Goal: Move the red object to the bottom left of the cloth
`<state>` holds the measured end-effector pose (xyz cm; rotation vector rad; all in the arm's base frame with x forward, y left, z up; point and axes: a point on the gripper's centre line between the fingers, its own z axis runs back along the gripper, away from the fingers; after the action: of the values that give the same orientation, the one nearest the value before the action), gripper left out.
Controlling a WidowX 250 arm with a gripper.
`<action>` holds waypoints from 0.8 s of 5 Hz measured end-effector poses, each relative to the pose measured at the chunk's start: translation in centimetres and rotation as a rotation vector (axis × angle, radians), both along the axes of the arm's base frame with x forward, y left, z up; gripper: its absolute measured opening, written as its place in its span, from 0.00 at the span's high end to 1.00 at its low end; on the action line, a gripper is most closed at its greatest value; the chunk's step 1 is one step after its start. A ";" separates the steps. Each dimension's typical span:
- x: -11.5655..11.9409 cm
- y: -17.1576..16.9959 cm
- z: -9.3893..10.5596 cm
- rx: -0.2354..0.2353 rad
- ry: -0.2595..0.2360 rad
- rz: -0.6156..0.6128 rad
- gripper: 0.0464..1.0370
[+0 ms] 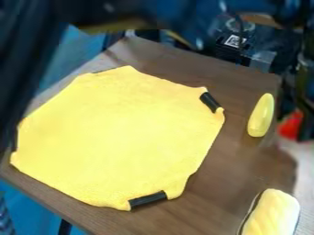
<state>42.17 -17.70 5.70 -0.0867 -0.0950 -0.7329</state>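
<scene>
While a brown table (230,179) takes up most of the view, the yellow cloth (116,133) covers much of its left and middle, spread nearly flat with an irregular outline. A blurred dark shape (25,55) runs down the upper left, in front of the table. At the right edge is the black gripper (305,121), partly cut off by the frame. Whether it stands wide or narrow, or has anything in its grasp, cannot be told. A pale yellow loaf-like object (271,213) lies at the lower right, cut by the bottom edge. Near the table's right corner is a slim, yellow oval object (261,115), well apart from the loaf-like one. The red object (290,125) appears immediately to the left of the gripper's lower part in the view, right of the oval object and well off the cloth; contact cannot be determined. Smallest are two black strips, one at the cloth's upper right edge, one at its lower edge.
</scene>
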 end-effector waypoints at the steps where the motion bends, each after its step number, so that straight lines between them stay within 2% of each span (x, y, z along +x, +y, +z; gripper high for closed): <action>1: -1.8 1.8 2.2 -0.045 -0.025 -0.013 0.22; 2: -2.9 4.5 5.2 -0.086 -0.073 0.009 0.22; 3: -4.6 7.9 6.8 -0.081 -0.092 0.033 0.22; 4: -4.4 13.5 7.2 -0.068 -0.071 0.148 0.22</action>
<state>37.81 -4.24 12.93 -0.1175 -0.1925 -0.5849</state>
